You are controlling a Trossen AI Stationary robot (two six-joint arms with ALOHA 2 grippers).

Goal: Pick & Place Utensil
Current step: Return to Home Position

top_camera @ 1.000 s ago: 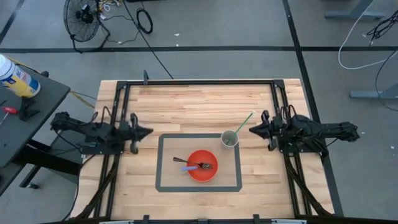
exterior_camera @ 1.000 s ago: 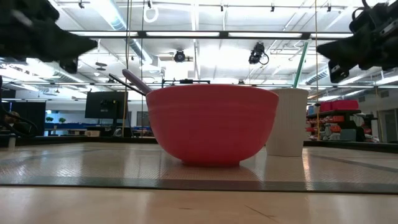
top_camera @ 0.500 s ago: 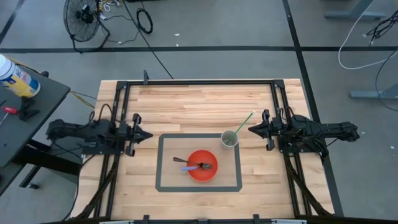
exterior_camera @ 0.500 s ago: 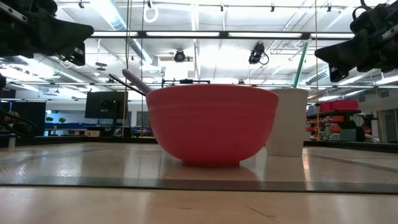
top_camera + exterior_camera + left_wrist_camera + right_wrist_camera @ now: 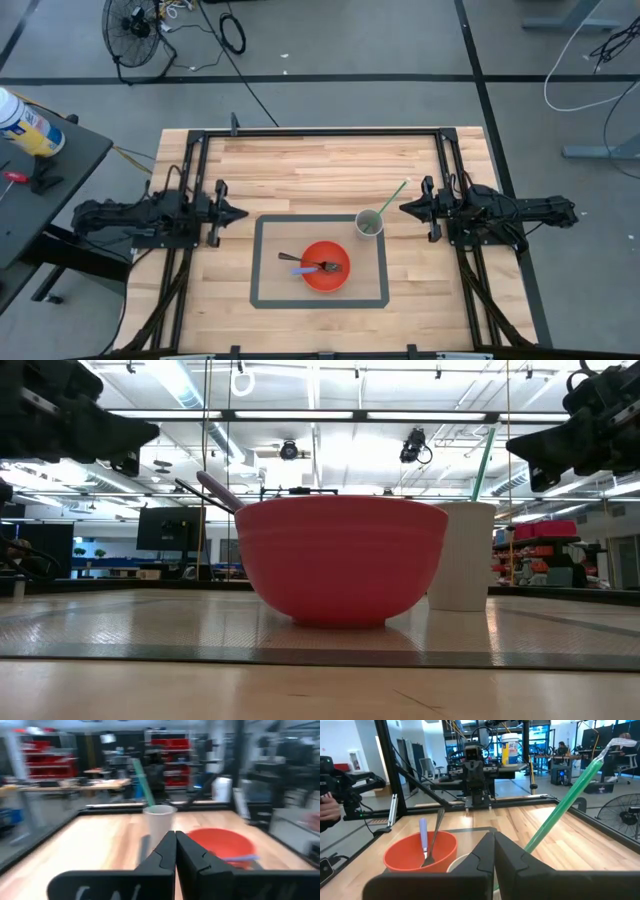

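Shows fork [image 5: 322,265] in bowl [image 5: 335,282] on mat [image 5: 262,262], straw [image 5: 393,196] in cup [image 5: 369,223] just beside bowl, left claw [image 5: 240,212] and right claw [image 5: 404,209] closed tight, empty, at opposite desk [image 5: 320,165] sides.

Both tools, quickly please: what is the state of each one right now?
Left tool: closed, holding nothing, over the left side of the table.
Right tool: closed, holding nothing, over the table's right side.
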